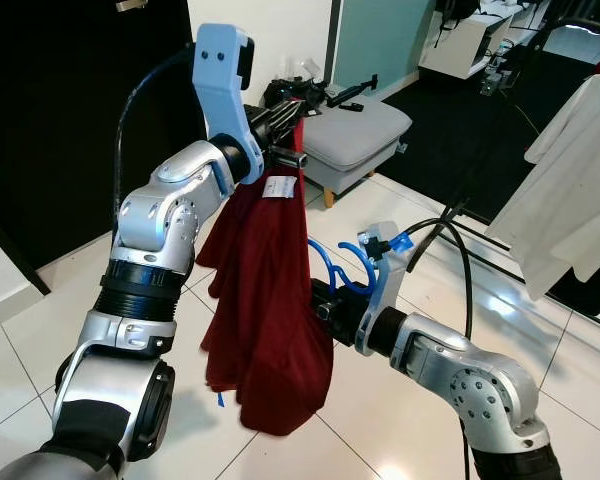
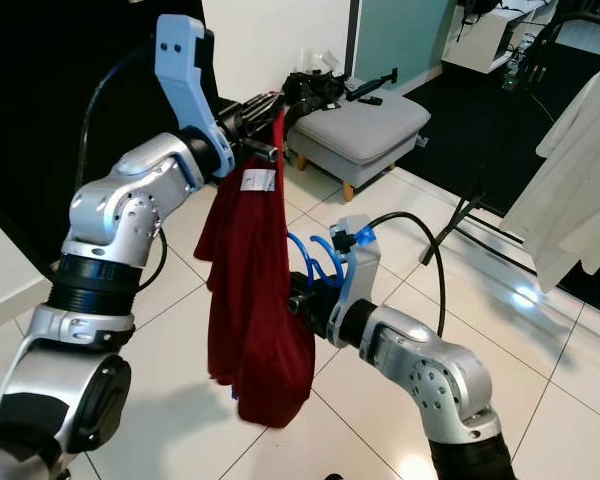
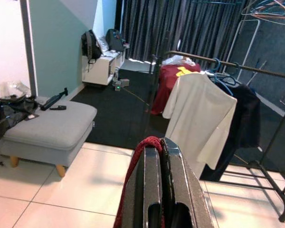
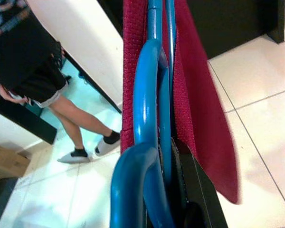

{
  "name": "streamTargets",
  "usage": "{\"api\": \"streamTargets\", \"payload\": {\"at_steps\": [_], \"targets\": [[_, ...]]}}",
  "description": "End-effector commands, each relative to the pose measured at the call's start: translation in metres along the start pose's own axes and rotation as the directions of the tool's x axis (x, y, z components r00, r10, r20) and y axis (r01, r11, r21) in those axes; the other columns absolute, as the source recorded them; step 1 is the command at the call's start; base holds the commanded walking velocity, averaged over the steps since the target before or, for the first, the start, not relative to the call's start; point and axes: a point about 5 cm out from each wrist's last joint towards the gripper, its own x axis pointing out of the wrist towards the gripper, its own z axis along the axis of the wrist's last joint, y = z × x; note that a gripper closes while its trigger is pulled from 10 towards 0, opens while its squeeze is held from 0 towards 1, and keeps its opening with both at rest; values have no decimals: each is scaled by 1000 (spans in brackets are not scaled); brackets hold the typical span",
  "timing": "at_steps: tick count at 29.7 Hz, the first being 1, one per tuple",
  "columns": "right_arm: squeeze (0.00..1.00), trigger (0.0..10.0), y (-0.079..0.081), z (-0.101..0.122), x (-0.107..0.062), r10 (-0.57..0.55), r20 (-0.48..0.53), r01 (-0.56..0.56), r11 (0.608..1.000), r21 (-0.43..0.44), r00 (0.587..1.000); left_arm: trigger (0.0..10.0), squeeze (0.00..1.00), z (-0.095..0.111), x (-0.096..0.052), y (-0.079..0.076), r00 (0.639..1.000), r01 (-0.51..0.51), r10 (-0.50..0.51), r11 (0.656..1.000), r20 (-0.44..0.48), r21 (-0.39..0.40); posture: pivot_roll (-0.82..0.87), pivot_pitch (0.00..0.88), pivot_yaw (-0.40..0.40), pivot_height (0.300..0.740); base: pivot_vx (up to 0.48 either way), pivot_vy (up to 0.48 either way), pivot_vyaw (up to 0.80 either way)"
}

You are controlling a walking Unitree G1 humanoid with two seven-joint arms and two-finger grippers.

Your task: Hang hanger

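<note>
My left gripper [image 1: 283, 142] is raised high and shut on the collar of a dark red shirt [image 1: 265, 300], which hangs limp below it. In the left wrist view the black fingers [image 3: 152, 190] pinch the red cloth [image 3: 142, 147]. Lower down, my right gripper [image 1: 325, 300] is shut on a blue plastic hanger [image 1: 345, 262] and pressed against the shirt's right side. The right wrist view has the blue hanger [image 4: 149, 95] running up between folds of the red shirt [image 4: 194, 104]. How far the hanger sits inside the shirt is hidden.
A clothes rail [image 3: 218, 61] carries a white shirt [image 3: 199, 114] and dark garments over black carpet to the right. A grey ottoman [image 1: 355, 135] with black items stands behind. A person's legs [image 4: 71, 123] stand nearby. The floor is glossy white tile [image 1: 400, 430].
</note>
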Motion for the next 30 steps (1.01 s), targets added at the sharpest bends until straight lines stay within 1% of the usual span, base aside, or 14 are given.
{"api": "streamTargets", "payload": {"at_steps": [1,8,10,12,14,15,16,17,18,22,23,24,27,30], "targets": [[0,10000,8,-21,3,33,-130,-32,999,4,991,10000,0,18,-1,-7,995,29,-36,997,98,66,-41,129,-4,740,0,0,0],[0,10000,-1,-9,9,-56,-50,55,998,-32,997,10000,0,10,-3,-17,991,115,-122,987,56,109,-38,127,-1,740,0,0,0],[0,10000,-13,11,11,-147,89,149,989,-21,985,10000,0,-4,-13,-32,964,267,-266,954,-26,139,-39,125,4,740,0,0,0],[0,10000,-16,17,11,-169,127,173,985,-16,977,10000,0,-9,-18,-37,948,318,-313,937,-58,145,-39,125,4,740,0,0,0],[0,10000,-21,28,8,-201,194,203,979,7,960,10000,0,-20,-26,-34,936,348,-327,915,-130,205,-38,126,5,740,0,0,0],[0,10000,-26,32,5,-229,221,231,973,16,948,10000,0,-22,-29,-18,954,287,-255,925,-155,247,-39,125,6,740,0,0,0],[0,10000,-26,32,5,-229,221,231,973,16,948,10000,0,-22,-29,-18,954,287,-255,925,-155,247,-39,125,6,740,0,0,0],[0,10000,-33,38,0,-275,253,279,960,19,928,10000,0,-22,-35,10,976,176,-126,935,-175,309,-39,124,6,740,0,0,0],[0,10000,-33,38,0,-275,253,279,960,19,928,10000,0,-22,-35,10,976,176,-126,935,-175,309,-39,124,6,740,0,0,0],[0,10000,-36,40,-4,-288,269,293,956,21,919,10000,0,-8,-47,58,984,-75,128,926,-122,370,-36,124,7,740,0,0,0],[0,10000,-36,40,-4,-288,269,293,956,21,919,10000,0,-8,-47,58,984,-75,128,926,-122,370,-36,124,7,740,0,0,0],[0,10000,-36,40,-4,-277,273,282,959,23,921,10000,0,-2,-51,70,975,-153,201,913,-93,378,-36,124,7,740,0,0,0],[0,10000,-36,40,-3,-276,276,281,959,24,920,10000,0,-1,-52,71,974,-161,210,911,-90,380,-35,126,7,740,0,0,0],[0,10000,-34,38,-4,-239,254,247,969,3,937,10000,0,9,-55,84,957,-257,290,889,-31,379,-36,128,8,740,0,0,0]]}}
